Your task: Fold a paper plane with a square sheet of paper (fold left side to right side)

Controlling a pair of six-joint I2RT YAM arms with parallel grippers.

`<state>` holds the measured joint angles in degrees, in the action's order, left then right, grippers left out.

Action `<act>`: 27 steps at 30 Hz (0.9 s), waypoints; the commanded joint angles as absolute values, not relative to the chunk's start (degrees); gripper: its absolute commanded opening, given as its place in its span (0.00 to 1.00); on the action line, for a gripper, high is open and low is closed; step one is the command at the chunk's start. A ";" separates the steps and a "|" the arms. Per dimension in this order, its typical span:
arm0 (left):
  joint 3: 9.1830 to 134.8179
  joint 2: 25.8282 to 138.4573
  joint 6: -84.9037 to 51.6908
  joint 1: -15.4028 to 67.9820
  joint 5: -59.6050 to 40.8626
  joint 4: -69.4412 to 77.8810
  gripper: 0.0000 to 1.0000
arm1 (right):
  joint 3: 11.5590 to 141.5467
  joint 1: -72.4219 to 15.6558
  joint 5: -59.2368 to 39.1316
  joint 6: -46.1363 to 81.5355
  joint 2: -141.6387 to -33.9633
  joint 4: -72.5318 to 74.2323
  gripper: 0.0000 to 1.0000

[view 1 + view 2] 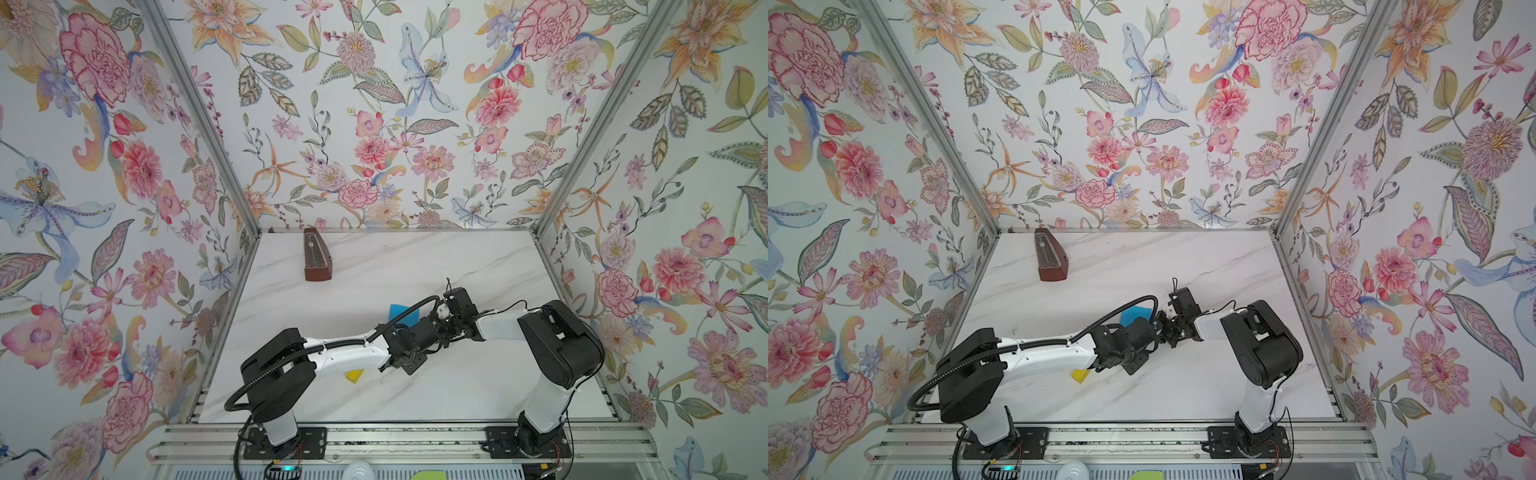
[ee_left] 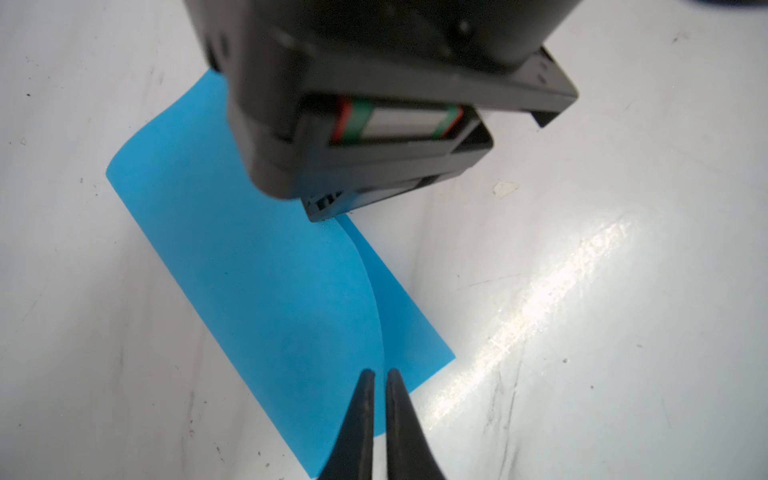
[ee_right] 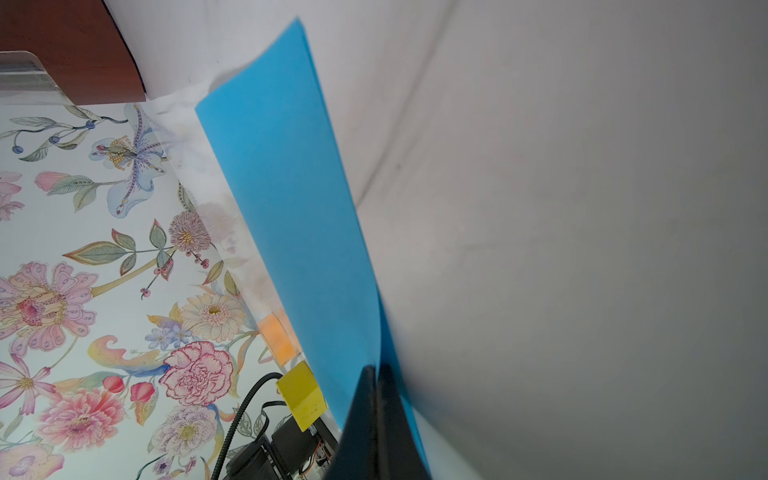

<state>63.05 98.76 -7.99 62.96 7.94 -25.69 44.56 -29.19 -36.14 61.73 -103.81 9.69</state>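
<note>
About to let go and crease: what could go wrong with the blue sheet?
1. On the square sheet of paper, the folded-over edge pinched by the left hand and right hand stops short of the layer beneath, leaving a strip bare: misaligned fold.
2. The bend looks rounded, uncreased; released, it may spring open.
3. The left forearm hangs over the yellow block and could knock it.

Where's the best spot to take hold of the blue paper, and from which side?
On the square sheet of paper, grip the curved free edge of the folded-over layer, at the end nearest the left tool, coming from the uncovered strip's side. That edge seems to bow up off the lower layer.
</note>
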 commanded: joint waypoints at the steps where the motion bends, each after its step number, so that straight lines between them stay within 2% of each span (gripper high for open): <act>1: 62.66 98.44 -8.70 62.45 8.10 -25.92 0.10 | 43.39 -29.44 -32.52 60.72 -105.91 3.07 0.00; 7: 62.58 98.69 -8.96 62.40 8.61 -26.54 0.15 | 43.50 -29.38 -32.50 60.73 -105.93 2.91 0.00; 27: 62.38 99.13 -8.53 62.12 8.22 -26.85 0.15 | 43.51 -29.36 -31.99 60.69 -105.68 2.48 0.00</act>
